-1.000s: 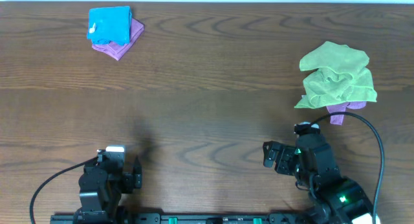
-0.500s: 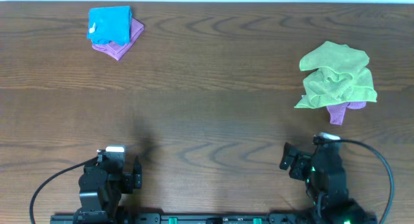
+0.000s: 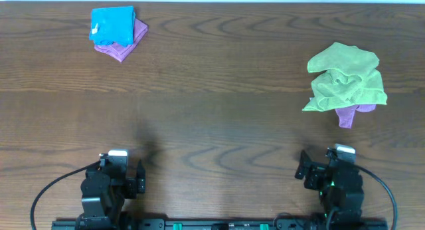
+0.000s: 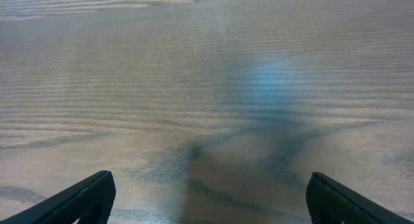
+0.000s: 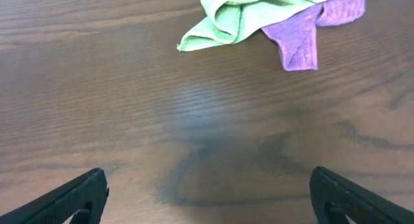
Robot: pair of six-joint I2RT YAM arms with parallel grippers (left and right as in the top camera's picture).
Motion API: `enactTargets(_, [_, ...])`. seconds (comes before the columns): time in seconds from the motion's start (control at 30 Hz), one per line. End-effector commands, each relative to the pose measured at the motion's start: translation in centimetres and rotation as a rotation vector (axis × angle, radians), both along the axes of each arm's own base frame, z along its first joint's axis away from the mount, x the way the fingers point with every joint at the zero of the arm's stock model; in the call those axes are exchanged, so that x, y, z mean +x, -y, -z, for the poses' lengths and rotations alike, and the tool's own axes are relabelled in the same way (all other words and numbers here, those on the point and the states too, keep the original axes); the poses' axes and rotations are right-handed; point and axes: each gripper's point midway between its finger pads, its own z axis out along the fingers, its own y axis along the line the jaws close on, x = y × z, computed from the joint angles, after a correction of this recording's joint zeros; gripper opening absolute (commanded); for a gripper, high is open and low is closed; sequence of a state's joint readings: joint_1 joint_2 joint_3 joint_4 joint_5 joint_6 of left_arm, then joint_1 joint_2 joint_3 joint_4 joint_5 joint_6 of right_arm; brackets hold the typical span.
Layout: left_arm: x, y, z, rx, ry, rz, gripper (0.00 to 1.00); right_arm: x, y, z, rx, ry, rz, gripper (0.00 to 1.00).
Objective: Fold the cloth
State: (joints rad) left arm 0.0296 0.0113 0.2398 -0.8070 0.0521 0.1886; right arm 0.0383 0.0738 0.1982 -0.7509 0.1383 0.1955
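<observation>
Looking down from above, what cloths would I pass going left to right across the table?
Blue cloth → green cloth

from overhead we look straight down on the table (image 3: 212,110), far enough off to take in its full width, with the left gripper (image 3: 137,180) and right gripper (image 3: 302,172) near the bottom edge. the left wrist view rides low and close over the wood, facing forward, its fingertips (image 4: 81,199) in the lower corners. the right wrist view is set the same way but faces the green cloth (image 5: 239,13) and purple cloth (image 5: 303,46) at its top edge. we find both cloths again at the right of the overhead view, so those two views share that patch.
</observation>
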Motion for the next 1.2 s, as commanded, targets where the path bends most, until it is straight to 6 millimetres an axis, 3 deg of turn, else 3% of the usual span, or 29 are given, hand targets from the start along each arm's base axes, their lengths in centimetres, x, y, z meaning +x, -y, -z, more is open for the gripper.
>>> enactTargets(0.0, [-0.08,-0.05,0.18,0.018,-0.004,0.009,0.95,-0.22,0.16,0.49,-0.046,-0.003,-0.031,0.99])
enactTargets(0.3, [-0.08,-0.05,0.18,0.018,-0.004,0.009,0.95,-0.29,-0.42,0.61,-0.133,-0.011,-0.14,0.99])
enactTargets(1.17, [-0.07,-0.05,0.17,0.018,-0.003,0.009,0.95,-0.28,-0.41,0.56,-0.147,-0.01,-0.149,0.99])
